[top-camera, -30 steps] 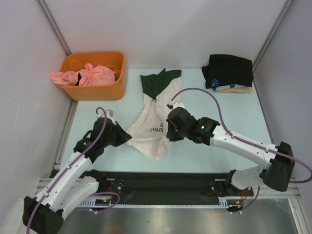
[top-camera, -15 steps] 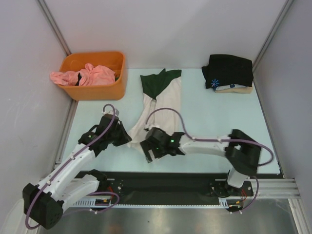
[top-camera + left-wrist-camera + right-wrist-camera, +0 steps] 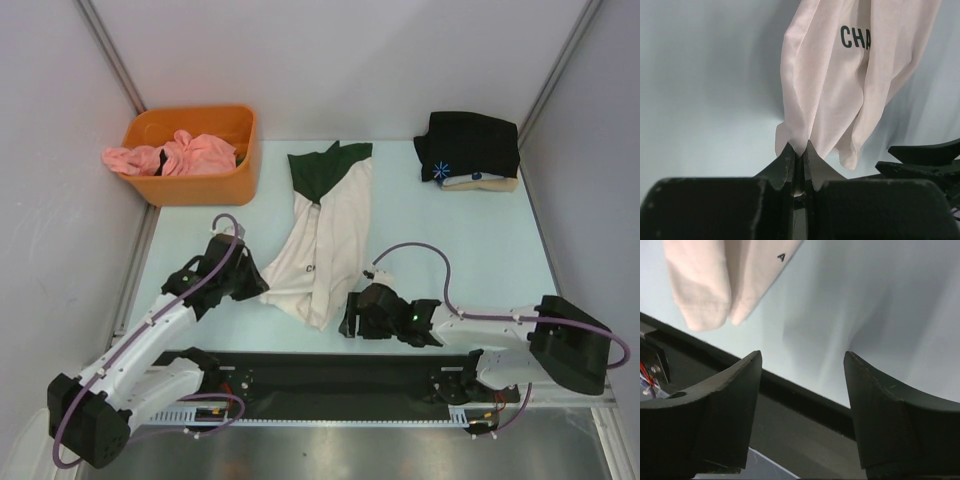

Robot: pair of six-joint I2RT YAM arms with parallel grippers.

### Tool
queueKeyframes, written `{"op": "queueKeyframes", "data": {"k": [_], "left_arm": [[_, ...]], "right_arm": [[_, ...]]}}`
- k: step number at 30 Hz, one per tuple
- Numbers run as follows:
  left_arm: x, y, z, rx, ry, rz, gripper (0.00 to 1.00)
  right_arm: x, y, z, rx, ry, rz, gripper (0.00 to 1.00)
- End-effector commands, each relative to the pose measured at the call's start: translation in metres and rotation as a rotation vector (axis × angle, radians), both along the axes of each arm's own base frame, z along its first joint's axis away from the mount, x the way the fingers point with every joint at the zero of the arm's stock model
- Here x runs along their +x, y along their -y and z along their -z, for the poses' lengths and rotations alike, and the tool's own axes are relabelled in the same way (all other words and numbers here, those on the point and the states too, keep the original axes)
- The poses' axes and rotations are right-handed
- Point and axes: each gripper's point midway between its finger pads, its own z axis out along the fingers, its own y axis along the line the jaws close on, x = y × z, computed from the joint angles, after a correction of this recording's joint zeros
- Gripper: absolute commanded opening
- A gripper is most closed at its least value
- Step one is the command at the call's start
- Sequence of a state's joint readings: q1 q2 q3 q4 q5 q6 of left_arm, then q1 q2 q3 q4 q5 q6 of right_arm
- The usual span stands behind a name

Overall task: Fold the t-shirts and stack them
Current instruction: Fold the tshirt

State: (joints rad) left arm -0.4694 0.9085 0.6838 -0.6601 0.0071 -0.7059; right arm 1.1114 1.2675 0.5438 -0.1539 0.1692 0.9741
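— Cream cloth: is that what the left jaws are clamped on?
— Yes. Their tips press together on a lower corner of the cream shirt (image 3: 830, 90), and the fabric bunches up from between them.
— And the right jaws?
— Spread wide, gripping nothing, low over the near edge of the pale surface (image 3: 440, 240), just right of the shirt's hem.
— How does that shirt lie?
— Mid-surface, gathered into a long strip. Its dark green part is at the far end, and some dark lettering shows near the hem.
— Any others?
— A black shirt (image 3: 470, 140) with a blue mark sits folded on a beige one (image 3: 490, 183) in the far right corner. The pink ones (image 3: 185, 153) are heaped in an orange bin (image 3: 190, 188) at the far left.
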Motion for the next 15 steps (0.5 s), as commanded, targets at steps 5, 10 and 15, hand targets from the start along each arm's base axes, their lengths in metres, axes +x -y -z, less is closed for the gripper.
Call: {"op": "queueKeyframes", "data": {"k": [5, 10, 15], "left_arm": [[0.005, 0.005, -0.006, -0.016, 0.032, 0.024, 0.09], [0.003, 0.006, 0.000, -0.021, 0.020, 0.026, 0.08], [0.002, 0.006, 0.001, -0.019, 0.018, 0.031, 0.08]], "right_arm": [[0.026, -0.040, 0.001, 0.174, -0.023, 0.052, 0.60], [0.032, -0.055, 0.022, 0.154, -0.055, 0.043, 0.48], [0.028, -0.059, 0.034, 0.150, -0.071, 0.036, 0.10]]}}
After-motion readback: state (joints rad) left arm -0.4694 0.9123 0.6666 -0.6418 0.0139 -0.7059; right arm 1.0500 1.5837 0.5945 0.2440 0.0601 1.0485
